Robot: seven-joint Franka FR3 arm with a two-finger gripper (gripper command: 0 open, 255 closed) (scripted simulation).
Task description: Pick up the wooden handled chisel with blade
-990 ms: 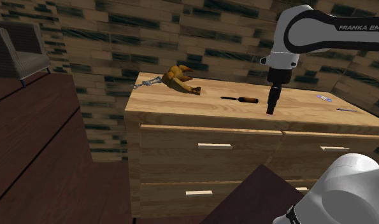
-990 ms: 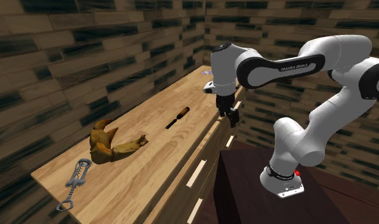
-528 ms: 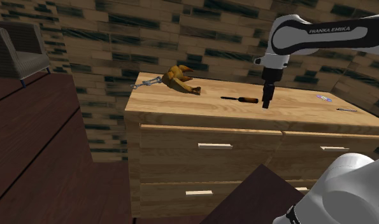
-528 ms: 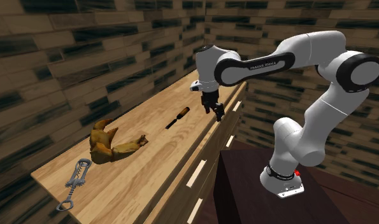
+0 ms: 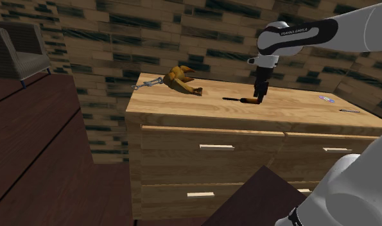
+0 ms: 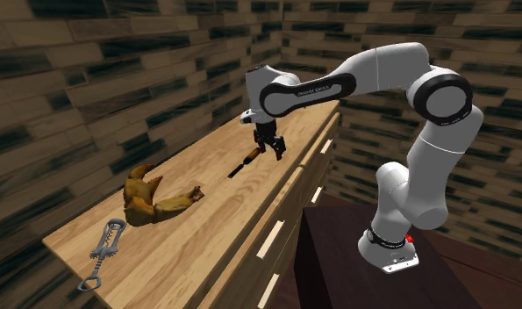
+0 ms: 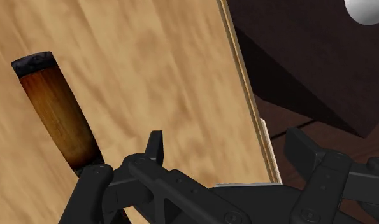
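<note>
Wrist view, approach to the grasp. An all-black two-finger gripper (image 7: 229,153) hangs over a light wooden dresser top (image 7: 150,57), its fingers (image 7: 155,147) standing wide apart and clasping nothing. A chisel with a brown wooden handle and dark end cap (image 7: 54,114) lies flat near the middle of the top. Its long axis runs roughly parallel to the front edge, as the shoulder view's slim dark blade (image 5: 229,99) confirms. The handle sits just outside one finger, on the back-edge side, not between the jaws. The jaw line runs roughly across the handle's axis, so the coming move probably calls for a small shift toward the back edge before descent.
</note>
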